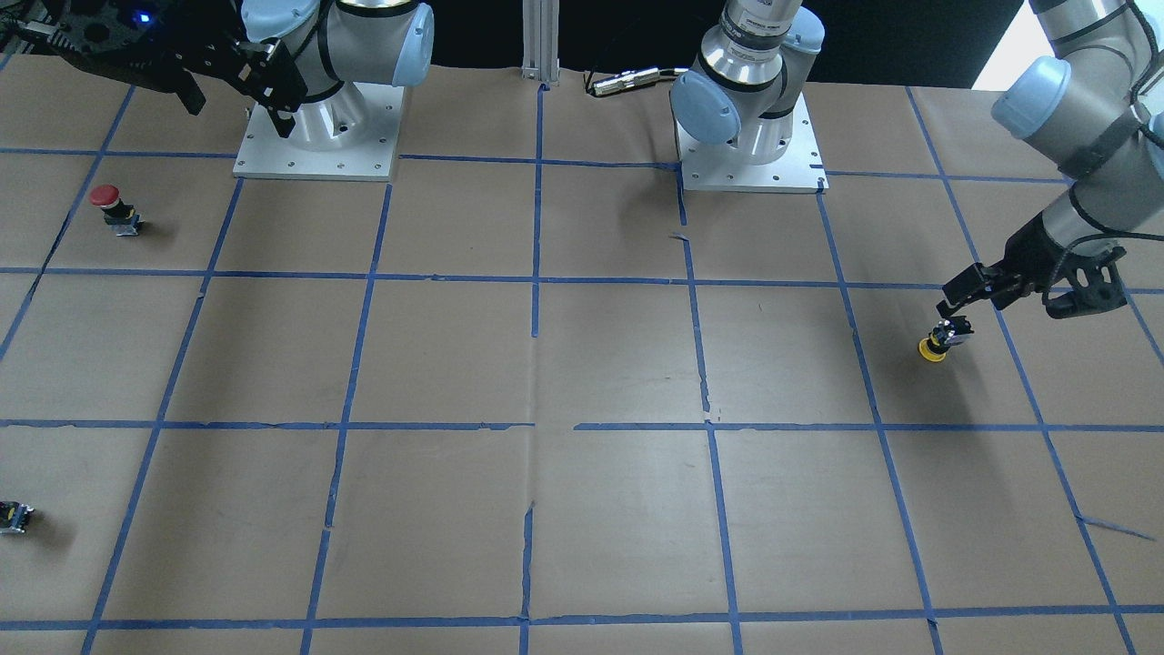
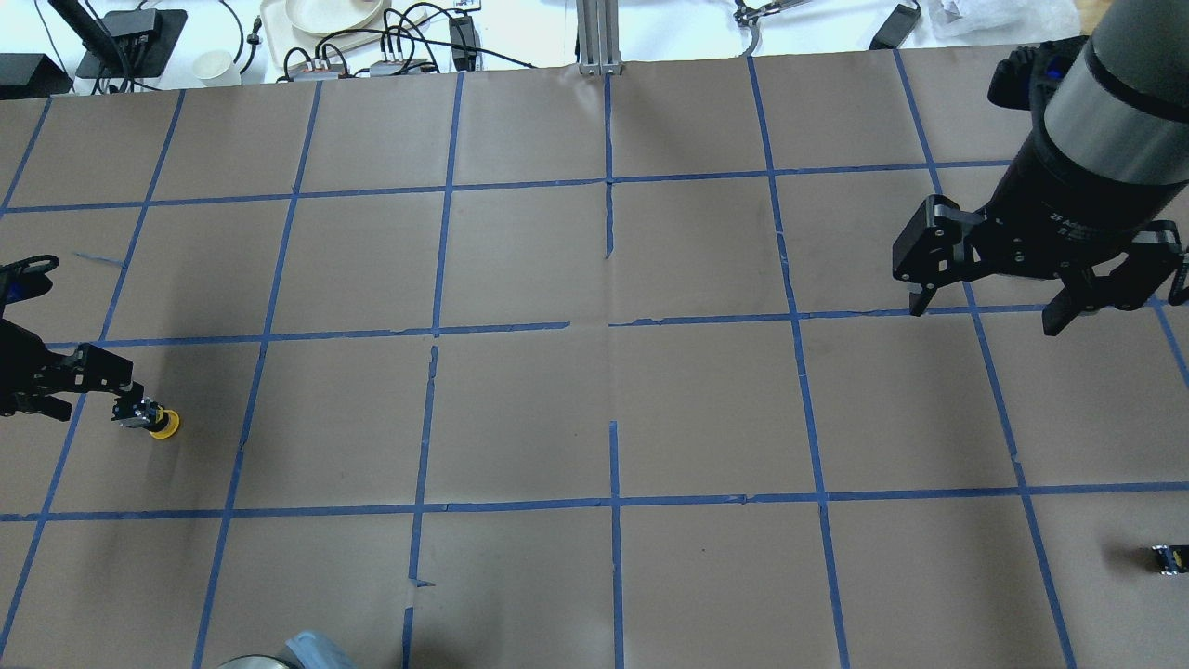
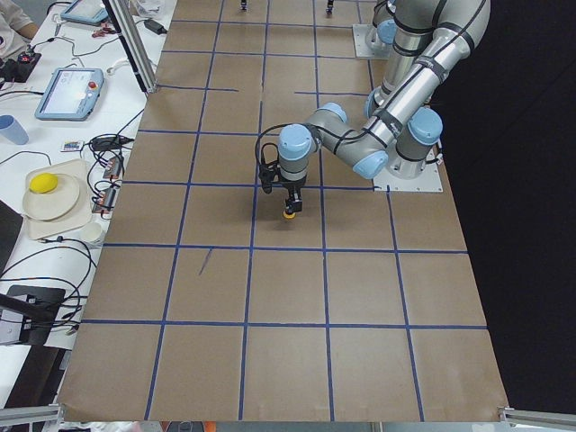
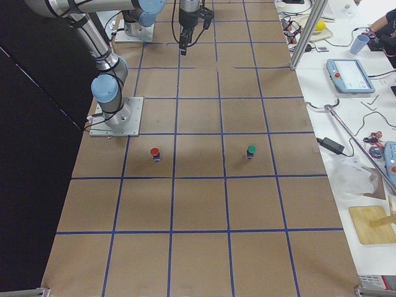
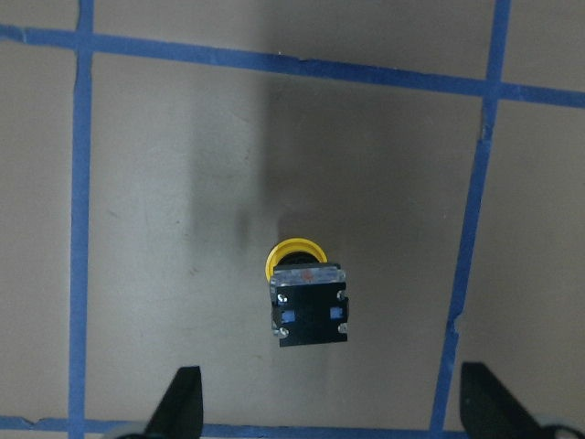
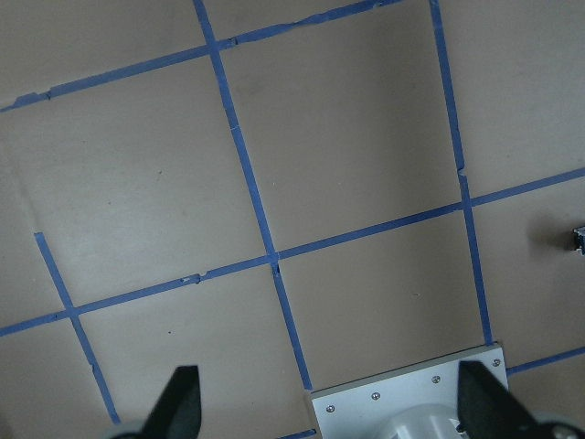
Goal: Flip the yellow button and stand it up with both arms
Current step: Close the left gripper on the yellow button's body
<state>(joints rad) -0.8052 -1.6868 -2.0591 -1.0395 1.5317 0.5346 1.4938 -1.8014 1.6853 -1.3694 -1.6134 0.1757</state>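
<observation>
The yellow button (image 1: 941, 344) rests upside down on the paper at the table's left end, its yellow cap on the surface and its black-and-grey body up. It also shows in the overhead view (image 2: 152, 420), the exterior left view (image 3: 289, 212) and the left wrist view (image 5: 307, 304). My left gripper (image 1: 1000, 309) hangs just above it, open and not touching; in the left wrist view the fingertips (image 5: 183, 404) stand wide on either side. My right gripper (image 2: 986, 314) is open and empty, raised high over the right side, far from the button.
A red-capped button (image 1: 114, 207) stands near the right arm's base plate (image 1: 318, 150). A small dark part (image 2: 1169, 557) lies near the table's right edge. A green-capped button (image 4: 250, 150) shows in the exterior right view. Blue tape lines grid the brown paper.
</observation>
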